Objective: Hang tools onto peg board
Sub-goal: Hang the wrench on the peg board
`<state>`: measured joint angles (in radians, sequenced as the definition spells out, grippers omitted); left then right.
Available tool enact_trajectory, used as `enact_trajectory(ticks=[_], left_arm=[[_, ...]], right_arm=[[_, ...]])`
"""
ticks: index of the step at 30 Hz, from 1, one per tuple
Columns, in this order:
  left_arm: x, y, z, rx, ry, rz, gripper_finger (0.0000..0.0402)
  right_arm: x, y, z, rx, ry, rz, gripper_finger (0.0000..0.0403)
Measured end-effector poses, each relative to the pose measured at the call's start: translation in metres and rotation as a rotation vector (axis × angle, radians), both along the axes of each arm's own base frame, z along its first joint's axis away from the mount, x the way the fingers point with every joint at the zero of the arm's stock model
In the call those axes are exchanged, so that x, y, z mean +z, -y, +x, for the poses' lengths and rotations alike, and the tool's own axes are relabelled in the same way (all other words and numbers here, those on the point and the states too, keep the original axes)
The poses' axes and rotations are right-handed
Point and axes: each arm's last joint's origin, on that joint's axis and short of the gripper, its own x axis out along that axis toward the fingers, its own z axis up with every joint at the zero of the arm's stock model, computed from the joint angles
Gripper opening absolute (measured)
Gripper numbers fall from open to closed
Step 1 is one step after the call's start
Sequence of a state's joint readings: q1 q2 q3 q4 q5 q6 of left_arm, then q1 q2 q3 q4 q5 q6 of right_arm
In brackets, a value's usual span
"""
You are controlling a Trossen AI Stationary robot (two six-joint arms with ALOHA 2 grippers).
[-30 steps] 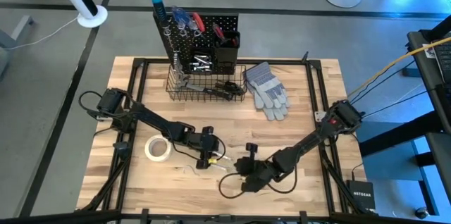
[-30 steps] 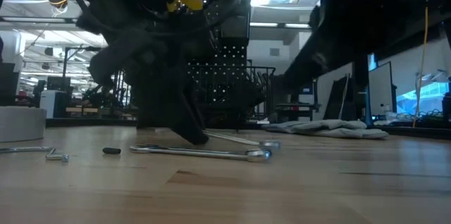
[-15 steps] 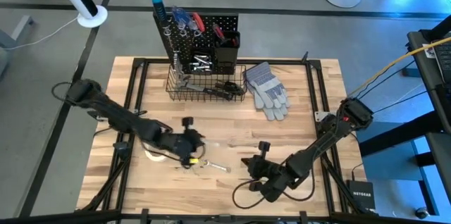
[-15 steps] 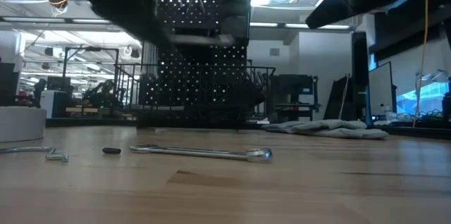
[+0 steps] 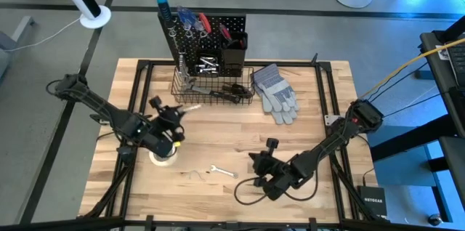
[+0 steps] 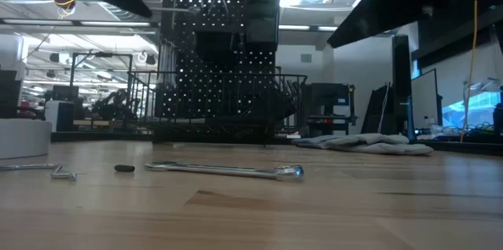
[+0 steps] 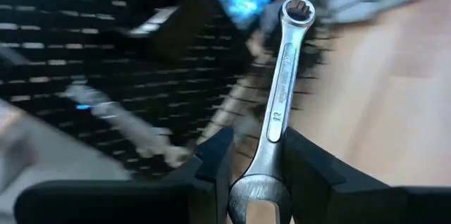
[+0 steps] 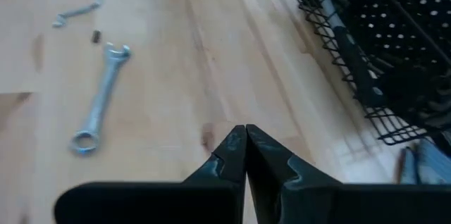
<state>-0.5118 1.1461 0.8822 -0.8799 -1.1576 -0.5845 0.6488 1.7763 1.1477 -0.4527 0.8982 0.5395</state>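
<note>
Here, left end effector [image 7: 257, 155]: clamped on a silver wrench [image 7: 280, 97] near its open-jaw end, ring end pointing out, lifted above the worktop [image 5: 305, 126] near the peg board [image 5: 211, 31].
Handling: stiff steel, smooth, probably slippery; best gripped on the flat shank.
Right end effector [image 8: 244, 141]: fingers pressed together, empty, above the worktop.
Second wrench [image 8: 102, 97]: flat on the worktop, waiting.

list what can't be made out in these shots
- Wrench in the left gripper: left wrist view cuts off its lower end at the edge.
- Peg board and wire basket: motion-blurred in that view.
- Tools in the basket: too small in the high view to name.
- Both arms in the low view: only dark shapes along the top edge.
</note>
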Motion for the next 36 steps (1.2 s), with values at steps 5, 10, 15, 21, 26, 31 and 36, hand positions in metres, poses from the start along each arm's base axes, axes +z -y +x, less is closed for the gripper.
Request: enact_trajectory(ticks=[5, 10, 15, 21, 26, 31, 36], left_arm=[[-0.002, -0.015, -0.007, 0.131, 0.027, 0.108, 0.0090], [-0.011, -0.029, -0.012, 0.241, 0.081, 0.175, 0.0090], [-0.030, -0.039, -0.018, 0.295, 0.085, 0.227, 0.0090], [-0.041, -0.043, -0.022, 0.330, 0.151, 0.228, 0.0090], [-0.042, -0.033, -0.024, 0.290, 0.250, 0.169, 0.0090], [-0.038, -0.015, -0.033, 0.205, 0.405, 0.071, 0.0090], [-0.036, 0.005, -0.043, 0.095, 0.556, -0.015, 0.0090]], right_arm=[[0.000, 0.016, 0.009, -0.021, -0.037, -0.046, 0.0014], [0.000, 0.031, 0.017, -0.036, -0.070, -0.090, 0.0014], [0.000, 0.042, 0.023, -0.039, -0.101, -0.128, 0.0014], [0.000, 0.050, 0.026, -0.046, -0.113, -0.144, 0.0014], [0.002, 0.049, 0.031, -0.052, -0.062, -0.116, 0.0014], [0.010, 0.046, 0.042, -0.012, 0.024, -0.112, 0.0014], [0.025, 0.057, 0.066, 0.125, 0.145, -0.040, 0.0014]])
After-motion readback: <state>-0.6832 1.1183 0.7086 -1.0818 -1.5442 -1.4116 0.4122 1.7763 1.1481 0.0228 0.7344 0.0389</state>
